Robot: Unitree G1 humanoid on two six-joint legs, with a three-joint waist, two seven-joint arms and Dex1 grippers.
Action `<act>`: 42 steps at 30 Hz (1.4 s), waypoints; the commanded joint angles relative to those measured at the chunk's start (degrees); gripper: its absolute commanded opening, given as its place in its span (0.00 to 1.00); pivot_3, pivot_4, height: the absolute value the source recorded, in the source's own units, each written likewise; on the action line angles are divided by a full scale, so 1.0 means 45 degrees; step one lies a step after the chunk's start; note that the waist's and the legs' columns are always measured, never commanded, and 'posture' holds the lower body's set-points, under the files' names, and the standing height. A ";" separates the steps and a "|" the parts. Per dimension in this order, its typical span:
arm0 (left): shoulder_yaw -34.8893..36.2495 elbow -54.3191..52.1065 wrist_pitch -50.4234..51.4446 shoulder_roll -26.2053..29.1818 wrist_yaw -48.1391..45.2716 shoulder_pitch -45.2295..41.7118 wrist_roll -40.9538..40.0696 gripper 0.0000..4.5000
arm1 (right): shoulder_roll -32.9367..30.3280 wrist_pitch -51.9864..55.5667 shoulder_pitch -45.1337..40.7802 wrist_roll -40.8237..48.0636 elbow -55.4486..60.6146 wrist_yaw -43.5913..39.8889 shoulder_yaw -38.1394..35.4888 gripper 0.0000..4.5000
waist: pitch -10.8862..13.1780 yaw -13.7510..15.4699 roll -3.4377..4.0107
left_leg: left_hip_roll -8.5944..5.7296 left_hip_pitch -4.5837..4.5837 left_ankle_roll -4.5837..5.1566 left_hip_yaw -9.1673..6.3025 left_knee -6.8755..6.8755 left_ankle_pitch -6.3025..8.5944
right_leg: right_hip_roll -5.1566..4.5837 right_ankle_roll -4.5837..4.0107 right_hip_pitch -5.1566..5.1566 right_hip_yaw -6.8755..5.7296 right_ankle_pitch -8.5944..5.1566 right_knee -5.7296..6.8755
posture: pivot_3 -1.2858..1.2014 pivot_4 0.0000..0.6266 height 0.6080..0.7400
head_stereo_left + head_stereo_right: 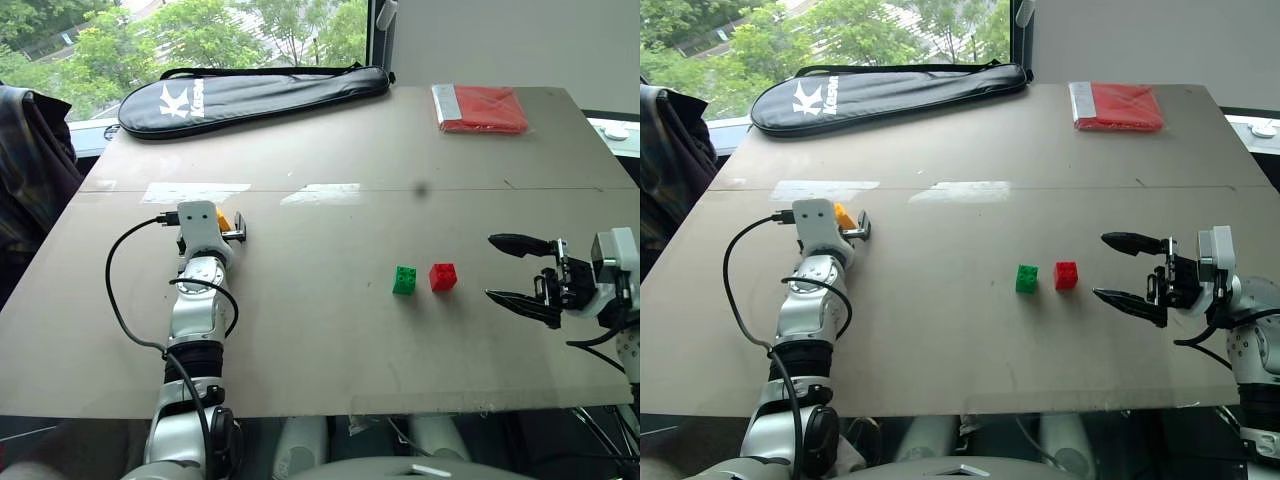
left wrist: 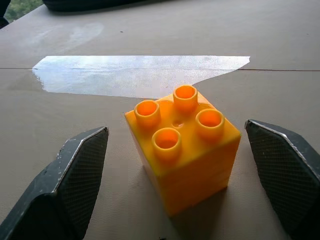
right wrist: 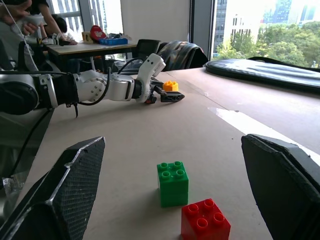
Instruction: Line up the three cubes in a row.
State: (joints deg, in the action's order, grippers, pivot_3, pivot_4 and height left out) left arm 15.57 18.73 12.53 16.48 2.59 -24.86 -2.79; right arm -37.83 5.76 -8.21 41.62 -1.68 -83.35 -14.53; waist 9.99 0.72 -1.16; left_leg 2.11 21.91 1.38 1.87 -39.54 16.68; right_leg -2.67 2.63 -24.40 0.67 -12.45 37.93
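The left tool (image 2: 175, 165) stood spread around the yellow cube (image 2: 183, 145), fingers clear of its sides, so pickup was the step in hand; closing comes next. That cube sat upright, turned corner-on, no long axis, well apart from the green cube (image 1: 404, 280) and red cube (image 1: 443, 277) on the bench (image 1: 330, 330). The right tool (image 1: 522, 272) hung spread beside them.

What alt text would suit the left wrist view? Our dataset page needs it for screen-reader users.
A yellow cube with four studs on top stands on the tan table, between the two black fingers of the open left tool, touching neither. A shiny strip of tape lies beyond it.
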 commanded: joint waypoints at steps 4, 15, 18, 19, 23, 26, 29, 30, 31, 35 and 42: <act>0.0210 -0.0100 0.0747 -0.0488 0.1392 0.0017 0.0130 0.41 | -0.0111 -0.0551 0.0117 0.0051 -0.0160 -0.0244 -0.0558 1.00 | -0.0001 -0.0005 0.0001 | 0.0000 -0.0038 -0.0002 -0.0004 -0.0001 -0.0001 | -0.0001 0.0000 0.0045 -0.0005 -0.0001 -0.0005 | 0.52 0.24 0.76; -0.1686 -0.1132 -0.0886 0.0453 -0.4383 0.0236 -0.1213 0.29 | -0.0076 -0.0753 0.0228 0.0103 -0.0343 -0.0329 -0.0595 1.00 | 0.0000 0.0040 0.0000 | -0.0003 -0.0021 -0.0008 -0.0014 0.0000 -0.0003 | -0.0001 -0.0002 0.0045 -0.0024 -0.0002 -0.0018 | 0.52 0.24 0.76; -0.3454 -0.1381 -0.1911 0.1327 -0.9463 0.0385 -0.2107 0.29 | -0.0089 -0.0782 0.0259 0.0122 -0.0484 -0.0511 -0.0590 1.00 | 0.0000 0.0014 0.0001 | -0.0005 -0.0011 -0.0017 -0.0010 -0.0001 -0.0008 | -0.0004 -0.0003 0.0043 -0.0027 -0.0003 -0.0034 | 0.52 0.24 0.76; -0.3958 -0.1369 -0.2231 0.1596 -1.0809 0.0389 -0.2276 0.29 | -0.0081 -0.0800 0.0280 0.0111 -0.0518 -0.0560 -0.0575 1.00 | 0.0000 0.0008 0.0001 | -0.0006 -0.0011 -0.0017 -0.0009 0.0000 -0.0007 | -0.0003 -0.0004 0.0043 -0.0027 -0.0003 -0.0040 | 0.52 0.24 0.76; -0.5463 -0.0393 -0.3809 0.2278 -1.4156 -0.0066 -0.1935 0.29 | -0.0021 -0.0899 0.0436 0.0053 -0.0558 -0.0686 -0.0522 1.00 | 0.0000 -0.0015 0.0002 | -0.0003 -0.0011 -0.0017 -0.0004 0.0007 -0.0007 | 0.0000 -0.0006 0.0042 -0.0024 -0.0005 -0.0051 | 0.52 0.24 0.76; -0.6382 0.0894 -0.4809 0.2247 -1.5679 -0.0869 -0.1420 0.29 | -0.0026 -0.1052 0.0735 -0.0039 -0.0501 -0.0777 -0.0499 1.00 | 0.0001 -0.0004 0.0002 | 0.0001 -0.0012 -0.0014 -0.0013 0.0009 -0.0007 | 0.0007 -0.0006 0.0041 -0.0028 -0.0006 -0.0047 | 0.52 0.24 0.76; -0.6851 0.2208 -0.5626 0.1880 -1.6576 -0.1714 -0.1138 0.29 | -0.0048 -0.1084 0.1217 -0.0040 -0.0168 -0.0745 -0.0535 1.00 | 0.0000 0.0030 0.0003 | 0.0000 -0.0010 -0.0013 -0.0017 0.0005 -0.0007 | 0.0010 -0.0017 0.0043 -0.0029 -0.0015 -0.0046 | 0.52 0.24 0.76; -0.6914 0.2636 -0.5885 0.1750 -1.6786 -0.1961 -0.1079 0.29 | -0.0068 -0.1103 0.1325 -0.0044 -0.0133 -0.0754 -0.0556 1.00 | 0.0000 0.0029 0.0003 | -0.0003 -0.0009 -0.0013 -0.0015 0.0005 -0.0007 | 0.0008 -0.0014 0.0045 -0.0027 -0.0013 -0.0048 | 0.52 0.24 0.76; -0.6987 0.3093 -0.6042 0.1628 -1.7075 -0.2218 -0.1026 0.29 | -0.0088 -0.1111 0.1458 -0.0034 -0.0075 -0.0762 -0.0587 1.00 | 0.0000 0.0014 0.0003 | -0.0003 -0.0004 -0.0013 -0.0012 0.0002 -0.0007 | 0.0007 -0.0011 0.0044 -0.0024 -0.0012 -0.0053 | 0.52 0.24 0.76; -0.7119 0.4481 -0.6705 0.1248 -1.7851 -0.2959 -0.0856 0.29 | -0.0132 -0.1068 0.1890 0.0029 0.0245 -0.0679 -0.0706 1.00 | 0.0001 -0.0001 0.0002 | -0.0005 0.0002 -0.0010 -0.0006 0.0000 -0.0005 | 0.0006 0.0001 0.0043 -0.0015 -0.0006 -0.0066 | 0.52 0.24 0.76; -0.7110 0.5447 -0.6563 0.0902 -1.9458 -0.3393 -0.1105 0.29 | -0.0176 -0.0854 0.2317 0.0079 0.0910 -0.0270 -0.0954 1.00 | 0.0000 -0.0002 0.0002 | -0.0003 0.0000 -0.0010 -0.0018 0.0001 -0.0005 | 0.0008 0.0002 0.0043 -0.0026 -0.0009 -0.0061 | 0.52 0.24 0.76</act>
State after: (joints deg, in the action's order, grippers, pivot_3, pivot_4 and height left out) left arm -15.68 41.86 -16.76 20.85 -83.16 -40.35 -8.23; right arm -37.79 1.93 2.13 40.94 0.25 -84.88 -16.68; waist 9.99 0.71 -1.15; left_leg 2.10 21.91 1.33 1.79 -39.54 16.65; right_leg -2.64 2.64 -24.21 0.55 -12.49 37.65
